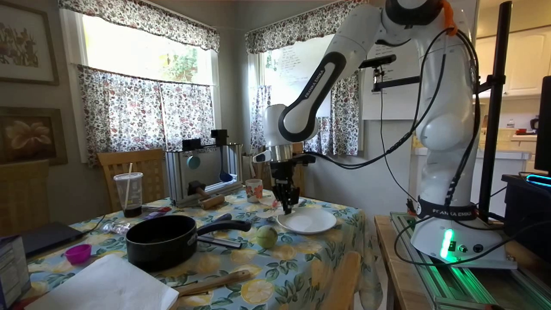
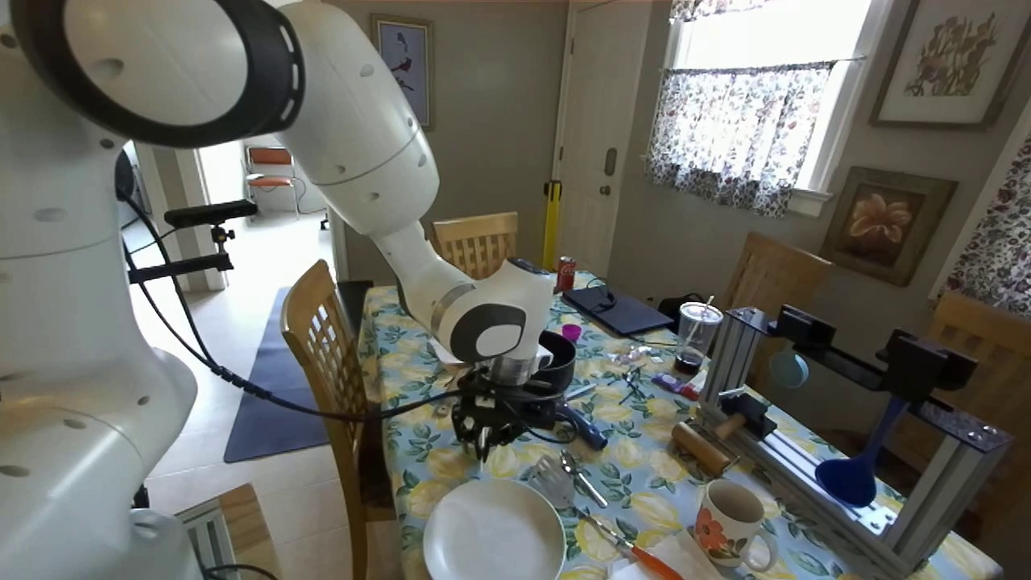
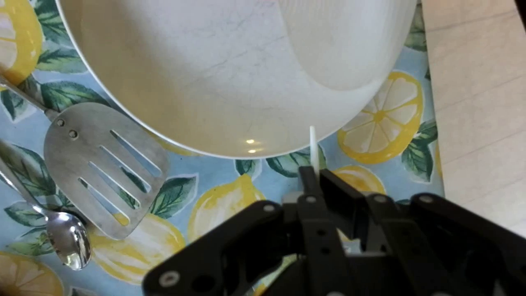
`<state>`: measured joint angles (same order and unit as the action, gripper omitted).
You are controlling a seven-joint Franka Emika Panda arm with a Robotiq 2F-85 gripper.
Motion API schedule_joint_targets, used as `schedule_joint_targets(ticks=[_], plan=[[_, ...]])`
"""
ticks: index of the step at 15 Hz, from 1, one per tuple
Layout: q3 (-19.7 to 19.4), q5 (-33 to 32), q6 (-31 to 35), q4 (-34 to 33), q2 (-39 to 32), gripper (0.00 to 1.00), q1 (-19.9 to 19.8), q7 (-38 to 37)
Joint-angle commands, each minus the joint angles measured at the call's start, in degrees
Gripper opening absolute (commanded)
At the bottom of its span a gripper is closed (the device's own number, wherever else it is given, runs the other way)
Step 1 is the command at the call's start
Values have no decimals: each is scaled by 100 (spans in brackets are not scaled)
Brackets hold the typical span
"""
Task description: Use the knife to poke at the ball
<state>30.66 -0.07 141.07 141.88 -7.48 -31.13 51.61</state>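
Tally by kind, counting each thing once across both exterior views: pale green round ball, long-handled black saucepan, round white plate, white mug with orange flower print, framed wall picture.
Ball: 1
Saucepan: 1
Plate: 1
Mug: 1
Framed wall pictures: 3 (bird picture, blossom picture, plant picture)
Total: 7

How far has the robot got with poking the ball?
Done, it seems: picking up; the gripper is shut on what looks like a thin white knife. In hand: lining up, perhaps; its tip overlaps the white plate in the wrist view. Left, probably: poking the yellow-green ball; in an exterior view a gap separates it from the gripper.
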Motion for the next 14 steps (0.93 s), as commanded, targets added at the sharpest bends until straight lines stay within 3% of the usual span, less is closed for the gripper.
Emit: schedule_joint_targets(ticks=[1, 3, 6, 9, 11, 14], plan=[[-1326, -11, -295, 241, 331, 2, 1281, 13], [-1835, -88, -374, 276, 320, 2, 1747, -19], [-2264, -136, -313, 341, 340, 2, 2209, 1], [-2463, -137, -279, 372, 379, 2, 2499, 6], [-2558, 7, -266, 201, 175, 8, 2578, 24], [-2613, 3, -266, 198, 173, 8, 2617, 20]])
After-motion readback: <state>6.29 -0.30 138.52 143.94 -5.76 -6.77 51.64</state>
